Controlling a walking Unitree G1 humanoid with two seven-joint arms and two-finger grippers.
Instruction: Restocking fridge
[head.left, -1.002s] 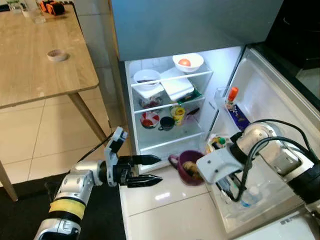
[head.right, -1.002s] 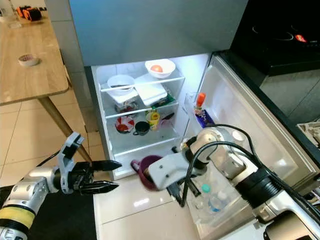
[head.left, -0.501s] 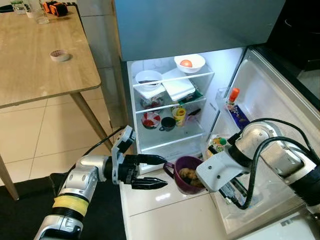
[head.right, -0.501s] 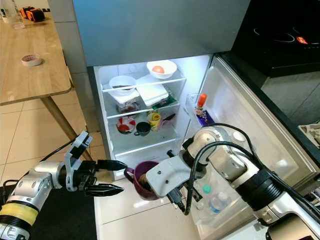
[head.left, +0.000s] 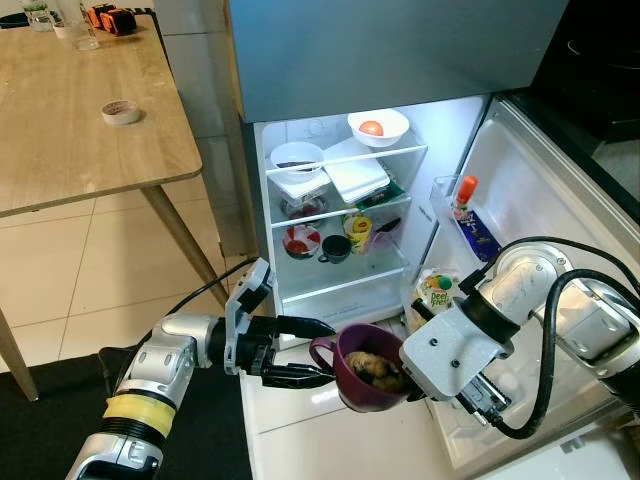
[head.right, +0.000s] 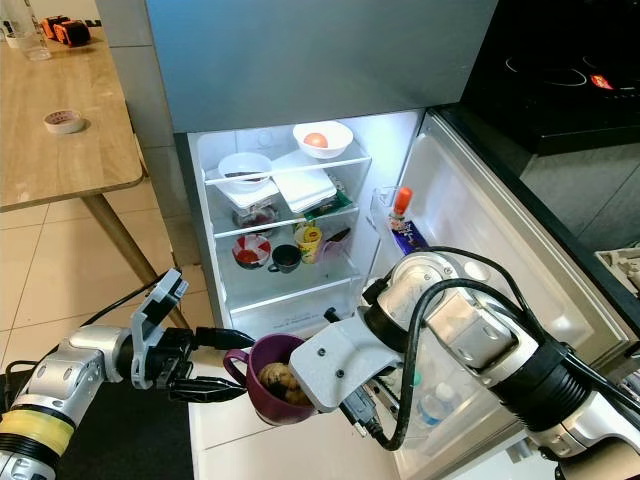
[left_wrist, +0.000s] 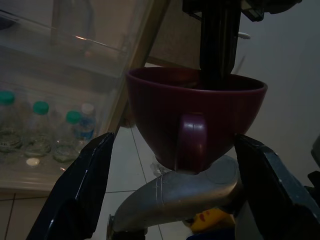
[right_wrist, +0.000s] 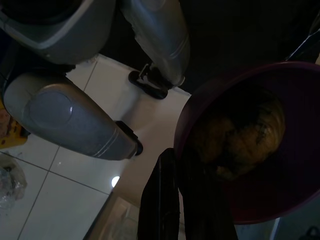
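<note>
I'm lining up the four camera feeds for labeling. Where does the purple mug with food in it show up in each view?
Left eye view: purple mug, low centre, between both grippers.
Right eye view: low, left of centre.
Left wrist view: centre, handle facing the camera.
Right wrist view: right side, seen from above.
Shared landmark: the right gripper clamping the mug's rim.
</note>
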